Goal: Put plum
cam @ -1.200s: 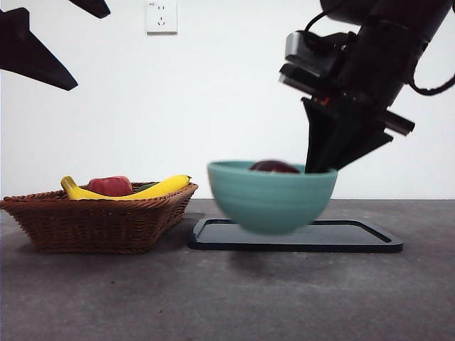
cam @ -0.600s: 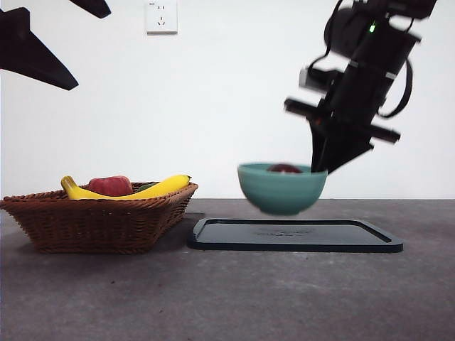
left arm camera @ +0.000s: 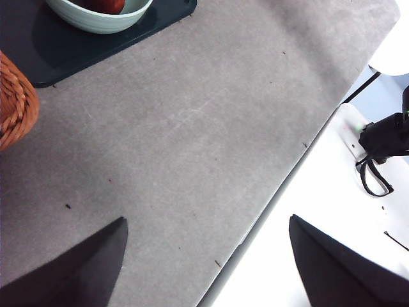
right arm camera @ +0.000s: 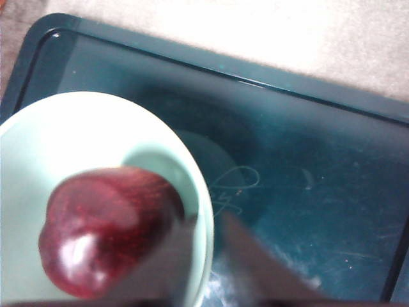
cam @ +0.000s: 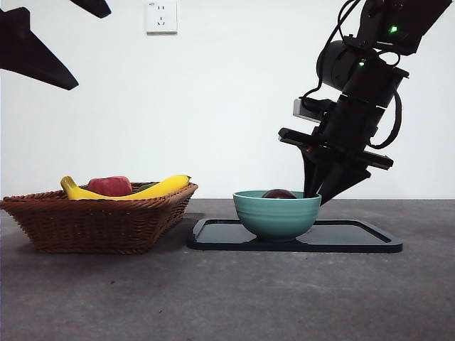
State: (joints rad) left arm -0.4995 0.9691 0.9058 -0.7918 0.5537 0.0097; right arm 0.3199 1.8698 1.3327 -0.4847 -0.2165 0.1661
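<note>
The plum [cam: 279,194], dark maroon and glossy, lies inside the teal bowl [cam: 276,214]. The bowl stands on the black tray [cam: 355,239]. My right gripper [cam: 321,190] is at the bowl's right rim. In the right wrist view the plum [right arm camera: 105,227] fills only part of the bowl [right arm camera: 64,134], and my right gripper [right arm camera: 208,249] is shut on the rim, one jaw inside and one outside, over the tray [right arm camera: 307,160]. My left gripper [left arm camera: 208,220] is open and empty, high at the left; the bowl [left arm camera: 96,19] and plum [left arm camera: 105,5] are far from it.
A wicker basket [cam: 99,222] at the left holds a banana [cam: 142,190] and a red fruit [cam: 110,186]. Its edge shows in the left wrist view [left arm camera: 13,102]. The left gripper's black tips [cam: 89,46] show at the upper left. The table's edge [left arm camera: 275,185] runs near the left arm.
My right gripper has carried the bowl with the plum down and away from the camera. The bowl was in the air and now rests on the tray. The left arm has not moved.
</note>
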